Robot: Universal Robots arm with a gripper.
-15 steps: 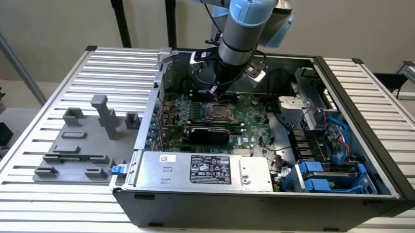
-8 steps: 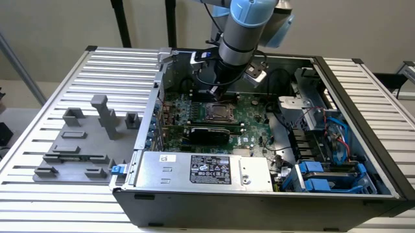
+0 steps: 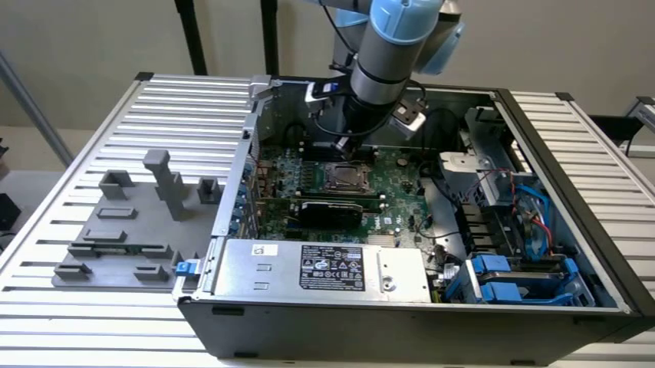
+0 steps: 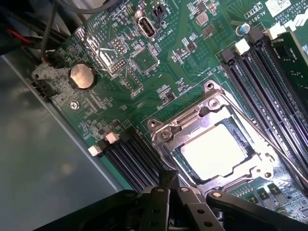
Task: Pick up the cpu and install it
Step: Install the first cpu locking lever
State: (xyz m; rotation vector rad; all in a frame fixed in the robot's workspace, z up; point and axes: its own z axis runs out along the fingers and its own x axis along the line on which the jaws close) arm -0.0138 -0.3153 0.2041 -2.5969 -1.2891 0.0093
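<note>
Gripper fingers look pressed together, holding nothing, though the tips are partly hidden. Just past them the cpu sits inside the socket frame on the motherboard. In the exterior view, the arm hangs over the open case, upper centre.

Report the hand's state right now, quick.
Hand: fingers together, shut, holding nothing; the cpu sits in the socket just beyond it.
</note>
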